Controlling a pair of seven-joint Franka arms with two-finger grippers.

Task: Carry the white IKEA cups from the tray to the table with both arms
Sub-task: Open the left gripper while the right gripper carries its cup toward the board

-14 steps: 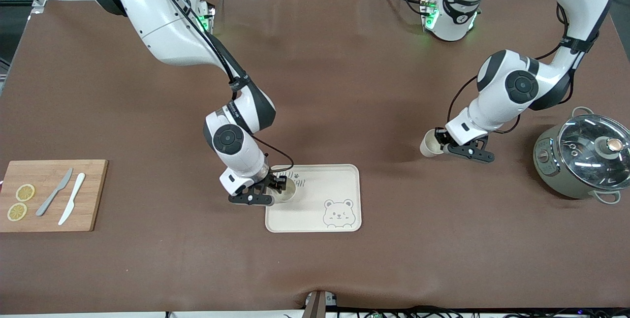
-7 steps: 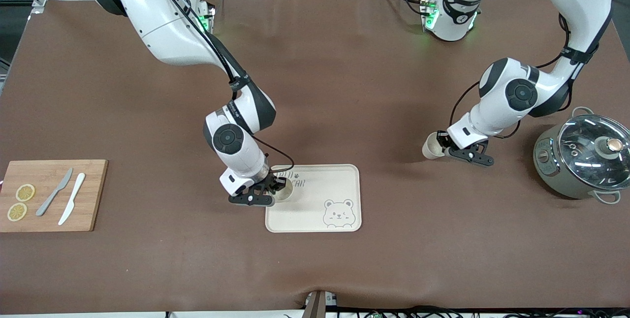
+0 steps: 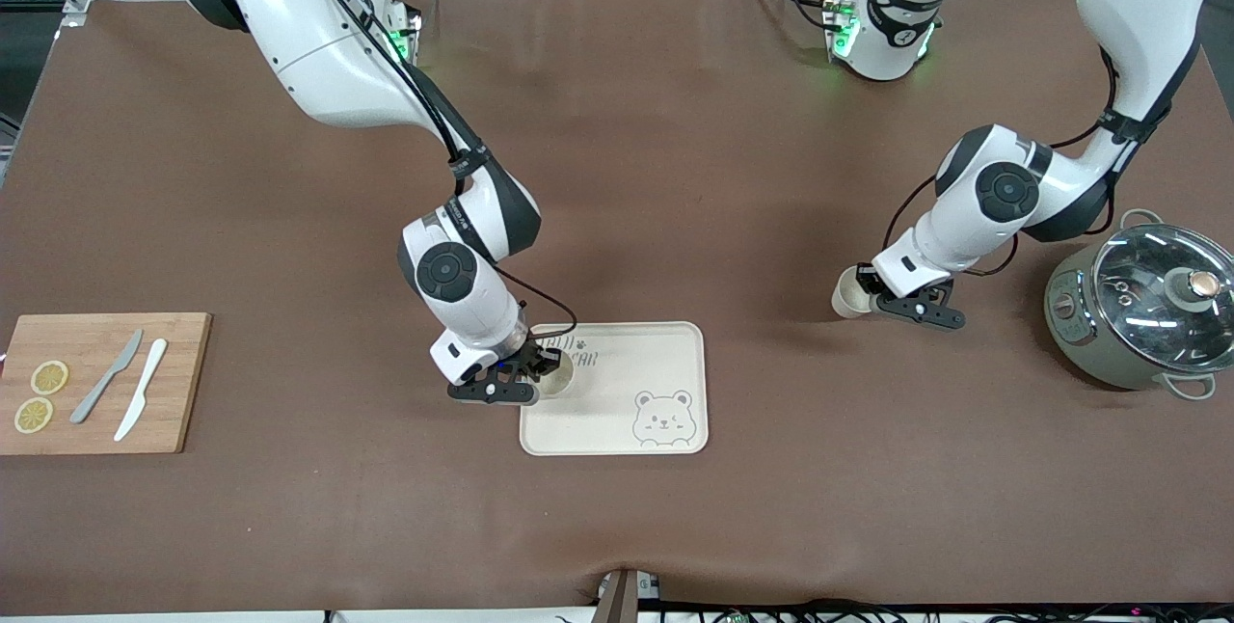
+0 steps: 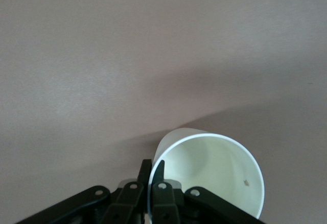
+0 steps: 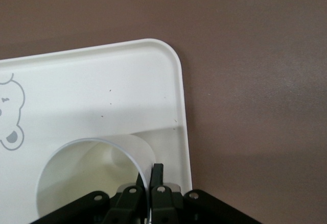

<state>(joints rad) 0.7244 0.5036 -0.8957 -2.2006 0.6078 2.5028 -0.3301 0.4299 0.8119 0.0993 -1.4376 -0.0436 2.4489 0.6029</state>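
My right gripper (image 3: 540,369) is shut on the rim of one white cup (image 3: 561,374), which stands on the bear tray (image 3: 665,353) at its corner toward the right arm's end. In the right wrist view the cup (image 5: 82,175) sits on the tray (image 5: 76,91), its wall pinched in my right gripper (image 5: 149,175). My left gripper (image 3: 872,293) is shut on the rim of the second white cup (image 3: 848,295), held tilted just over the bare table, apart from the tray. In the left wrist view this cup (image 4: 214,170) has its wall pinched in my left gripper (image 4: 152,170).
A pot with a glass lid (image 3: 1142,305) stands at the left arm's end, close to the left arm's elbow. A wooden board (image 3: 96,382) with two knives and lemon slices lies at the right arm's end. A brown cloth covers the table.
My left gripper has shifted slightly with its cup, and the left arm's elbow moved. The right arm and its cup have stayed in place on the tray.
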